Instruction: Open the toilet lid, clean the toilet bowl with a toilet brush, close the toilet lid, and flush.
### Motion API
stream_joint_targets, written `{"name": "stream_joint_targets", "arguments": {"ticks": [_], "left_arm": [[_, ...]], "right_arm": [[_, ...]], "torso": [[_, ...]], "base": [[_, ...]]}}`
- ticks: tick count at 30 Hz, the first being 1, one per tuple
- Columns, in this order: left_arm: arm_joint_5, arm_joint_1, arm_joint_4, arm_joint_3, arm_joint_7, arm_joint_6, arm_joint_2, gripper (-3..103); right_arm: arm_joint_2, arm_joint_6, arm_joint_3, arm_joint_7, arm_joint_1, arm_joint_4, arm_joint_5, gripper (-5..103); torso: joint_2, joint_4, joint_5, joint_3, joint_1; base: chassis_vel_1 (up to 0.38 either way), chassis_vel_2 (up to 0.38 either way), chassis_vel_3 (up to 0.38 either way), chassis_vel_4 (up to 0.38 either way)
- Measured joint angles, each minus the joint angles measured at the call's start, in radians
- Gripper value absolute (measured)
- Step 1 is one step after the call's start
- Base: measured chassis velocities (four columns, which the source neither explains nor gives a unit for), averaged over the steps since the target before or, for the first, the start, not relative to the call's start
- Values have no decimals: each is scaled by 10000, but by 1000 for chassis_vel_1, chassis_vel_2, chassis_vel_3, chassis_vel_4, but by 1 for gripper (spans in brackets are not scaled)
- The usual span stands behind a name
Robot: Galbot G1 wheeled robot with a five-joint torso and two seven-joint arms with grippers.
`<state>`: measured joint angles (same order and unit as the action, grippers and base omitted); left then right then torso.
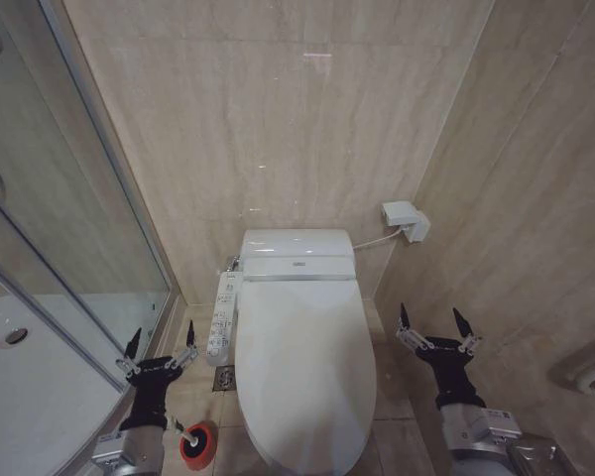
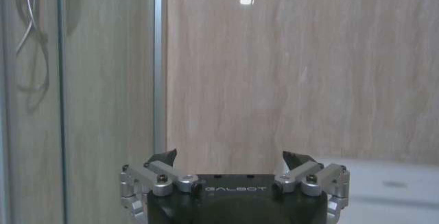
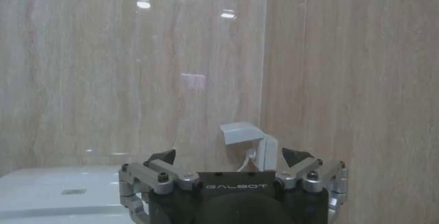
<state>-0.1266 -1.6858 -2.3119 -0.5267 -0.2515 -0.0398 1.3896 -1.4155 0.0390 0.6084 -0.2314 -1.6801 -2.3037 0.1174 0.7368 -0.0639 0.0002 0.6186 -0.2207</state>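
The toilet lid (image 1: 302, 347) lies shut — glossy, stiff, likely slippery; lift at its front rim. Left tool (image 1: 161, 345) and right tool (image 1: 436, 323) flank it, both spread.

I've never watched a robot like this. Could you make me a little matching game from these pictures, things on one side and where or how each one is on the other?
Things:
1. toilet lid
2. toilet brush
3. left hand
4. right hand

Places or states:
A. open, raised on the wall side of the toilet
B. shut down over the toilet
C. standing in its red cup on the floor
D. open, raised beside the shower glass

Pairs: 1-B, 2-C, 3-D, 4-A
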Motion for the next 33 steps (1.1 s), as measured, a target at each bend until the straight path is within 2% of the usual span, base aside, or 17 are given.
{"name": "stream_joint_targets", "arguments": {"ticks": [8,33], "left_arm": [[415,135,785,-185,-4,-415,-25,100],[628,498,1195,48,229,-572,183,100]], "right_arm": [[0,0,0,0,0,0,0,100],[0,0,0,0,1,0,0,100]], "torso": [[0,1,-3,0,0],[-2,1,-3,2,-4]], "base": [[0,0,0,0],[-38,37,30,-34]]}}
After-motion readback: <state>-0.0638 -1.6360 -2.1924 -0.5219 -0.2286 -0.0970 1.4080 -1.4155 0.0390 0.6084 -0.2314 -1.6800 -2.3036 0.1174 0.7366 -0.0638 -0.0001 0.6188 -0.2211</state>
